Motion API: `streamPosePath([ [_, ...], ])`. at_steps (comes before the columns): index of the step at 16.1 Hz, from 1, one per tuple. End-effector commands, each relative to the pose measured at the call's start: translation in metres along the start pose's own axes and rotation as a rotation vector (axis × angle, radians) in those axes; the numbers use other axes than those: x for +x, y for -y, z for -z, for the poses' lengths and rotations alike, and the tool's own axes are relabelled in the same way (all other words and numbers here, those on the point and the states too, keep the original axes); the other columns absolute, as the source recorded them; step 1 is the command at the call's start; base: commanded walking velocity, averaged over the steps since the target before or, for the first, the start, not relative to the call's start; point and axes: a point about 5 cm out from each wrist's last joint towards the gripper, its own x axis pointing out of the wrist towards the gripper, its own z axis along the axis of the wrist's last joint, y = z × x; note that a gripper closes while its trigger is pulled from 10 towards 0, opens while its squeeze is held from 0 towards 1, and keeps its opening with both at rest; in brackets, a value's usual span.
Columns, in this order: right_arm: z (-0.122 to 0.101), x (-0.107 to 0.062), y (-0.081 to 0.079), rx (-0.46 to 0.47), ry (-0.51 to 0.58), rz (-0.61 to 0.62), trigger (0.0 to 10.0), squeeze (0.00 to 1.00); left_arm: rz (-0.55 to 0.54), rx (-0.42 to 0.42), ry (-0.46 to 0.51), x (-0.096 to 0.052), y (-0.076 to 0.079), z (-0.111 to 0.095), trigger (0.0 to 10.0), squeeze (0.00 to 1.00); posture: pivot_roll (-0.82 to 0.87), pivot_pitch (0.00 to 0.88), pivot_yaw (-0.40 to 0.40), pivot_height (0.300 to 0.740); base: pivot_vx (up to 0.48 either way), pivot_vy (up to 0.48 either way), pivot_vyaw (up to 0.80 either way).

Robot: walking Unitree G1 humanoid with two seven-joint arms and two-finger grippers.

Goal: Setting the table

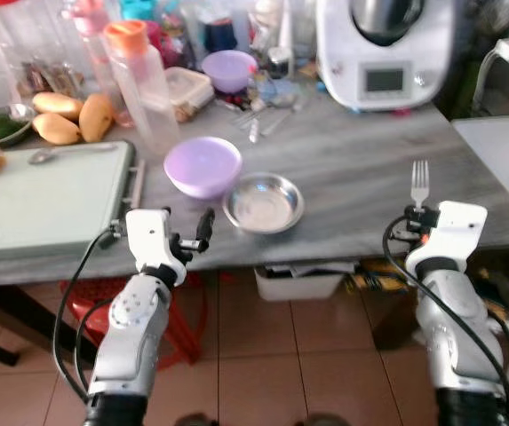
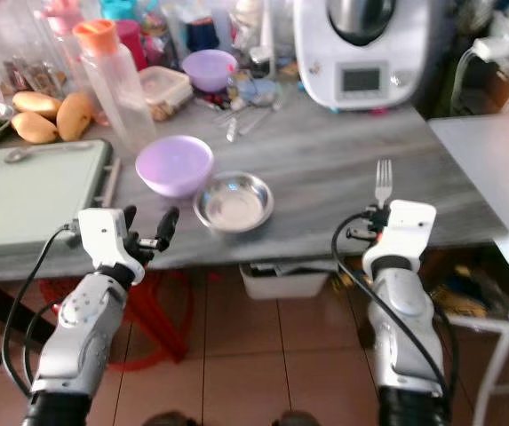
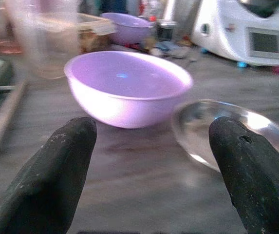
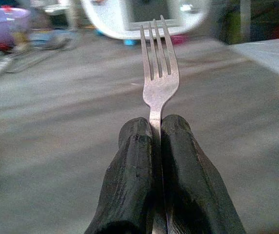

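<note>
A lilac bowl [image 1: 202,165] and a small steel dish [image 1: 264,202] sit side by side near the front edge of the grey table [image 1: 361,169]. My left gripper [image 1: 186,231] hovers at that front edge just before them, open and empty; in the left wrist view its fingers [image 3: 61,161] frame the bowl [image 3: 129,85] and the dish [image 3: 227,129]. At the table's front right, my right gripper [image 1: 417,213] is shut on the handle of a silver fork [image 1: 419,182]. The fork [image 4: 158,83] points tines forward, above the tabletop.
A pale green board [image 1: 41,200] with a spoon lies at the left. Behind stand a clear bottle with an orange cap [image 1: 143,89], mangoes [image 1: 67,115], a second lilac bowl [image 1: 229,69], loose cutlery [image 1: 267,115] and a white kitchen machine [image 1: 387,49]. A white table [image 1: 503,151] adjoins on the right.
</note>
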Motion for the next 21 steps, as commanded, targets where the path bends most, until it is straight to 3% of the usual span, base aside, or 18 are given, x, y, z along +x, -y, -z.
streamPosePath([
  [1,-0.006,0.002,-0.007,0.007,0.024,-0.026,10.0,0.00,-0.020,0.007,0.001,-0.001,-0.007,-0.002,10.0,0.00,-0.05,0.000,0.052,0.740,0.375,0.000,0.00],
  [4,-0.005,0.001,-0.007,-0.004,0.017,-0.043,10.0,0.00,-0.069,0.015,0.010,-0.002,-0.012,-0.003,10.0,0.00,-0.05,0.000,0.050,0.740,0.231,0.000,0.00],
  [6,-0.004,0.001,-0.011,-0.008,0.017,-0.066,10.0,0.00,-0.174,0.048,0.010,-0.004,-0.023,-0.004,10.0,0.00,-0.05,0.000,0.050,0.740,0.000,0.000,0.00],
  [10,-0.002,0.003,-0.012,-0.006,0.007,-0.079,10.0,0.00,-0.272,0.102,0.015,-0.011,-0.042,-0.009,10.0,0.00,-0.03,0.000,0.051,0.740,0.000,0.000,0.00],
  [13,-0.002,0.005,-0.012,0.002,-0.008,-0.101,10.0,0.00,-0.264,0.109,0.013,-0.016,-0.046,-0.012,10.0,0.00,-0.02,0.004,0.048,0.740,0.000,0.000,0.00],
  [18,0.020,0.012,-0.030,0.117,-0.147,-0.199,10.0,0.00,-0.259,0.120,-0.025,-0.023,-0.049,-0.007,10.0,0.00,0.00,0.013,0.048,0.740,0.000,0.000,0.00],
  [21,0.026,0.016,-0.036,0.129,-0.187,-0.229,10.0,0.00,-0.249,0.125,-0.031,-0.023,-0.049,-0.008,10.0,0.00,0.01,0.016,0.057,0.740,0.000,0.000,0.00],
])
